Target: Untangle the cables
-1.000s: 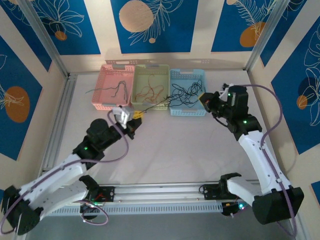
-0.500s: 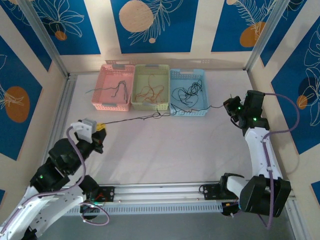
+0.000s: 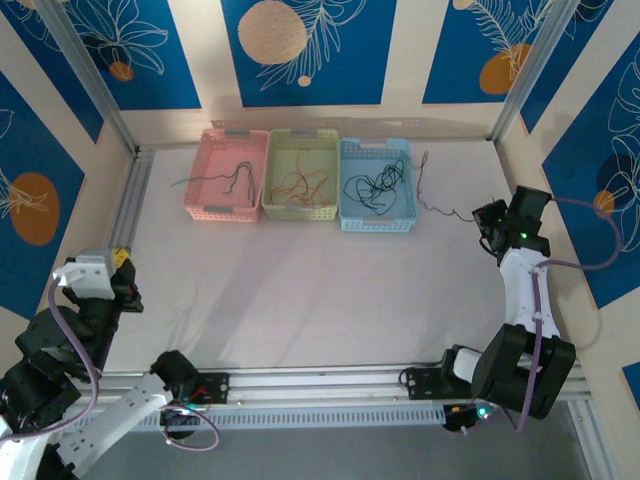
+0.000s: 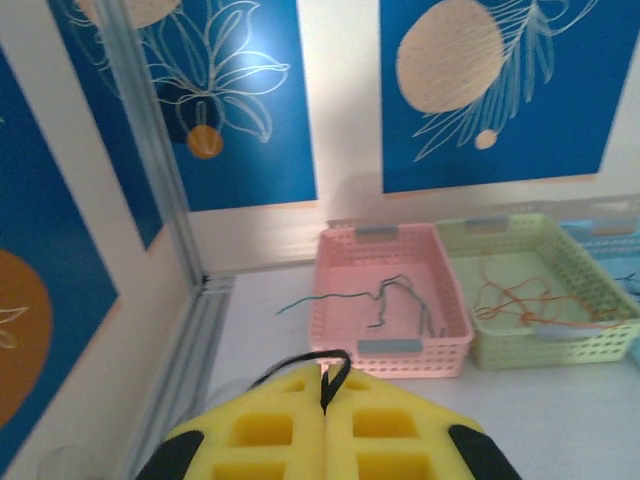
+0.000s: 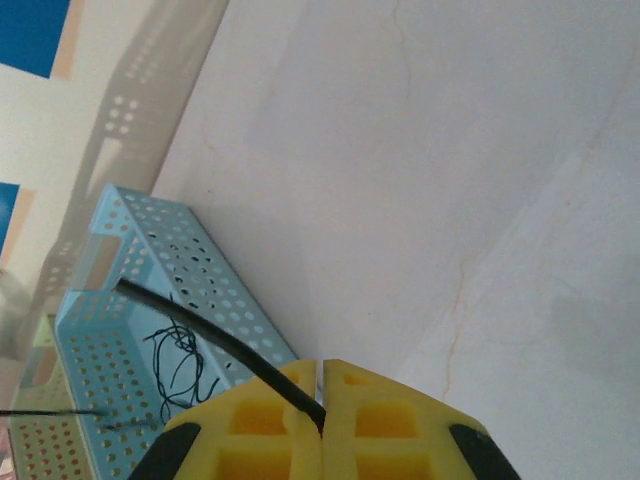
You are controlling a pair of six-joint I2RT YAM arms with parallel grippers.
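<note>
My left gripper (image 3: 121, 262) is at the far left near the frame rail. Its yellow foam fingers are shut on a short loop of black cable (image 4: 318, 358). My right gripper (image 3: 484, 215) is at the far right, shut on a thin dark cable (image 3: 438, 203). That cable trails in the air toward the back, just right of the blue basket (image 3: 376, 222). In the right wrist view the held cable (image 5: 215, 343) runs left from the pinch. Other cables lie in the baskets: dark ones (image 3: 238, 178) in pink, orange-red ones (image 3: 300, 185) in green, a black tangle (image 3: 375, 184) in blue.
The pink basket (image 3: 228, 213), green basket (image 3: 298, 213) and blue basket stand side by side at the back. Aluminium frame rails run along the left side (image 3: 125, 215) and the near edge (image 3: 320, 380). Patterned walls close in on both sides.
The arms have swung wide apart, the left down to the far left and the right to the far right. The cable stretched between them no longer spans the table. It now dangles from the right gripper.
</note>
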